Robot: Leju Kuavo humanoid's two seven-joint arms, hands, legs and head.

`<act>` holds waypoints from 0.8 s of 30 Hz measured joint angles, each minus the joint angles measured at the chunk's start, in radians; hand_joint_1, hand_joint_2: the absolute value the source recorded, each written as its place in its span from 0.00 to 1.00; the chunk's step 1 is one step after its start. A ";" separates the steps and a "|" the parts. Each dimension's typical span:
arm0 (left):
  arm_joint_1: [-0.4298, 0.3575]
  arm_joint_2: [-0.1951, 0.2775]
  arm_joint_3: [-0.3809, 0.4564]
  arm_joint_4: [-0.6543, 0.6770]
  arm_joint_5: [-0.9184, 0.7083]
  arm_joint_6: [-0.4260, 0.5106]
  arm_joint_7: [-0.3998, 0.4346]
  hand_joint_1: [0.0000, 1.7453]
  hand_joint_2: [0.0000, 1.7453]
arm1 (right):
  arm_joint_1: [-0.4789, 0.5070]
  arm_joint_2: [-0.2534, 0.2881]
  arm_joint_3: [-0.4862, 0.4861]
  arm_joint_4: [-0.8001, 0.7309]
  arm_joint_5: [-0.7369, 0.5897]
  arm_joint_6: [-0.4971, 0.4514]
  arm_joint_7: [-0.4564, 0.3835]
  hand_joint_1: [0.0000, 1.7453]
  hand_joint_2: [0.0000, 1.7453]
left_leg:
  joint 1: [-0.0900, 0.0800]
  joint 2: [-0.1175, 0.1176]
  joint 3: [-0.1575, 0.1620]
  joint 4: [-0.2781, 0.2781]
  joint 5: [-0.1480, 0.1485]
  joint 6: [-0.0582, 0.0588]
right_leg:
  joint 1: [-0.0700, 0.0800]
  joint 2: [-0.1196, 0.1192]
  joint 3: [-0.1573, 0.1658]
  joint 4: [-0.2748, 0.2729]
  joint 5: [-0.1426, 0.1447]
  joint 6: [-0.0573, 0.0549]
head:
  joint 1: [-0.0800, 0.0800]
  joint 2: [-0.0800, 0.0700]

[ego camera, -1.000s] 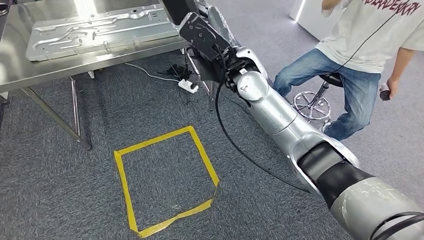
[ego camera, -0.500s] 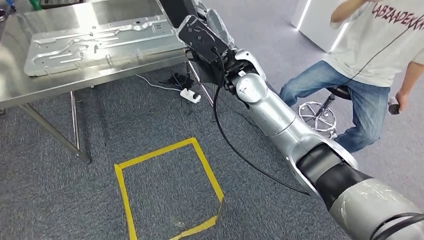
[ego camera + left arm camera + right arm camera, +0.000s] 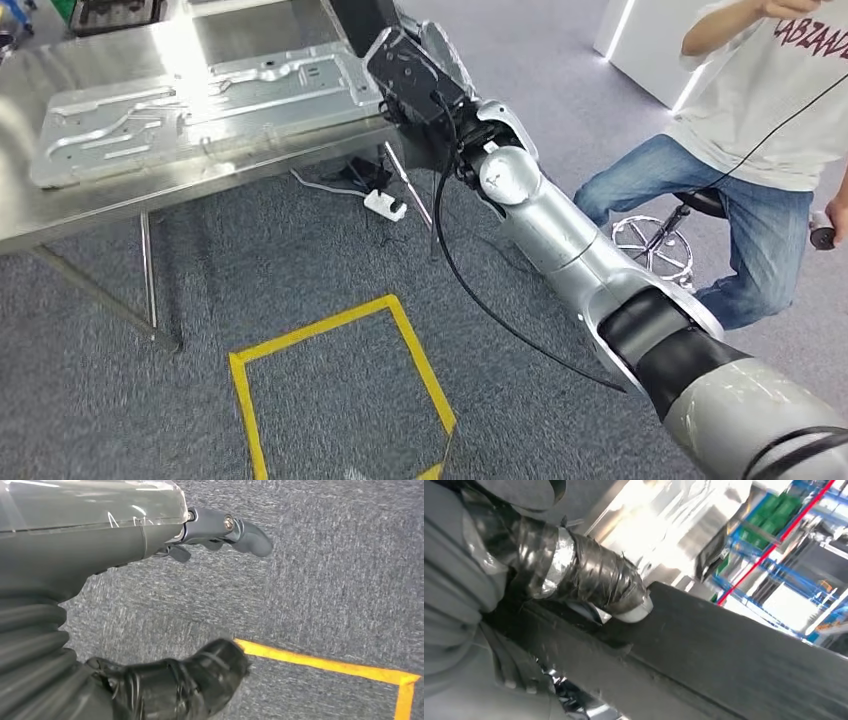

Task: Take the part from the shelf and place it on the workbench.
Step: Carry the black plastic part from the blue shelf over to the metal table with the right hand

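Note:
My right arm reaches forward in the head view. Its hand grips a flat black part by one end, and the part runs up out of the picture at the right end of the steel workbench. In the right wrist view the tape-wrapped thumb presses on the dark part, with the shiny bench top behind it. My left hand hangs over the grey carpet, its fingers apart and nothing in it.
A stamped metal panel lies on the workbench. A person sits on a stool to the right. A white power strip and cables lie under the bench. A yellow tape square marks the carpet in front.
The whole picture has shifted: the camera has moved and the workbench now lies lower and nearer in view. My right hand still holds the black part by the bench's right end.

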 joint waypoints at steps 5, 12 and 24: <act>-0.001 0.000 0.000 0.000 0.000 0.000 0.000 0.00 1.00 | 0.002 -0.001 -0.001 -0.001 0.000 0.000 -0.001 1.00 1.00 | 0.001 0.008 -0.191 0.238 -0.095 -0.008 | 0.009 0.007 0.045 -0.007 -0.036 -0.017 | -0.001 0.000; 0.006 0.009 0.000 0.001 0.000 0.000 0.004 0.00 1.00 | 0.001 0.000 -0.001 0.002 0.002 0.009 0.000 1.00 1.00 | -0.040 -0.013 -0.153 -0.032 0.107 0.069 | 0.030 0.017 0.125 -0.014 -0.089 -0.015 | -0.001 0.000; 0.005 0.007 0.000 0.001 0.000 0.000 0.014 0.00 1.00 | -0.007 0.000 -0.001 0.027 0.001 0.037 0.001 1.00 1.00 | -0.020 -0.013 -0.060 -0.059 0.078 0.062 | 0.012 0.010 -0.005 0.089 -0.074 0.033 | 0.000 0.000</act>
